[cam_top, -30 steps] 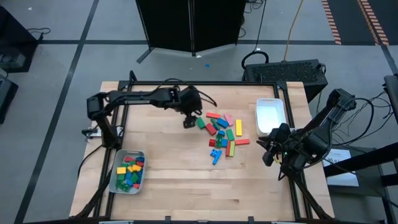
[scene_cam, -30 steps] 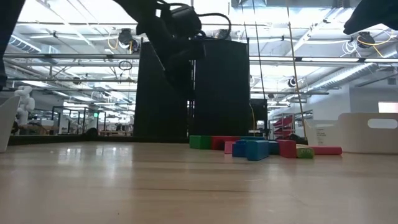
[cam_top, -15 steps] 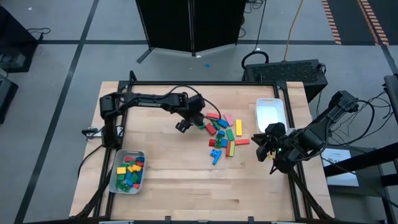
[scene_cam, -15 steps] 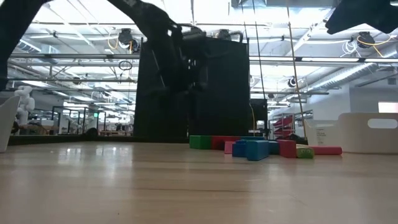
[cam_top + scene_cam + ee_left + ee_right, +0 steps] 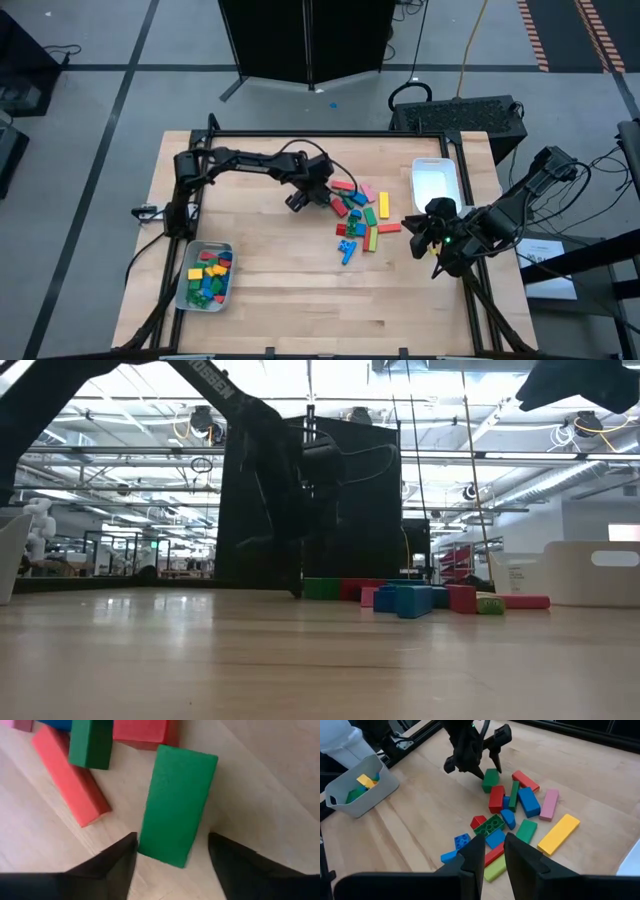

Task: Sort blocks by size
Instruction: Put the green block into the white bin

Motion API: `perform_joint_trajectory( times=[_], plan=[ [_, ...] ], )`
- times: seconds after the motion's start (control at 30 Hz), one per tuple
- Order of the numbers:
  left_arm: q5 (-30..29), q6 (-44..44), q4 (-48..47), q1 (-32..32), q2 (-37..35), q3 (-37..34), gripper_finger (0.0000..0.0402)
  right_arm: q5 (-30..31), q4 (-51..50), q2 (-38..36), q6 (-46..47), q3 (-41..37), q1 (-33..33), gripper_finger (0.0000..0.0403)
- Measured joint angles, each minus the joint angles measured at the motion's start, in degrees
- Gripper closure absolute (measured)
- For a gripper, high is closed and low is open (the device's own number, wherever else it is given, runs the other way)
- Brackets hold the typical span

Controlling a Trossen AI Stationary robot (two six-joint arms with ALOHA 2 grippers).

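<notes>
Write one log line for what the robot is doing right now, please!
left claw: open, astride green block | right claw: waiting by white tray | grey bin: holds blocks

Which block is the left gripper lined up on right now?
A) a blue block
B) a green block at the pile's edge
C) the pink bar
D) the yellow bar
B: the left wrist view shows the green block between the left gripper's open fingers, not yet clamped.
</notes>
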Motion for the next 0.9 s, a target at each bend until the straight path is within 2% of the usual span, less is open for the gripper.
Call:
perform_joint_trajectory(
  times=[0.17,0.2,0.37,0.53,0.67,0.8,0.9],
  plan=[
    [0.2,-1.3,0.7,-1.0,-0.2,-0.1,0.0274,0.0,0.0,0.0,0.0,0.0,0.0,0.0334],
    [0.8,-1.4,1.6,-1.2,-0.2,0.0,0.0284,0.0,0.0,0.0,0.0,0.0,0.0,0.0334],
    [1.0,-4.3,1.2,-2.1,-0.2,0.0,0.0284,0.0,0.0,0.0,-0.4,0.0,0.0,0.0335],
    [1.0,-15.7,-1.0,-2.2,-1.8,-0.2,0.0284,-0.2,0.4,0.0,-0.7,0.0,0.0,0.0335],
    [1.0,-23.3,-2.7,-1.7,-6.7,-0.1,0.0284,0.8,1.3,0.0,-2.5,0.0,0.0,0.0334],
    [1.0,-28.4,-2.6,-1.1,-13.2,-0.1,0.0284,5.0,2.4,0.0,-4.7,0.0,-1.2,0.0334],
    [1.0,-32.6,-2.0,-0.6,-18.7,-0.1,0.0284,7.6,6.7,0.0,-10.9,0.0,-3.2,0.0322]
  ],
)
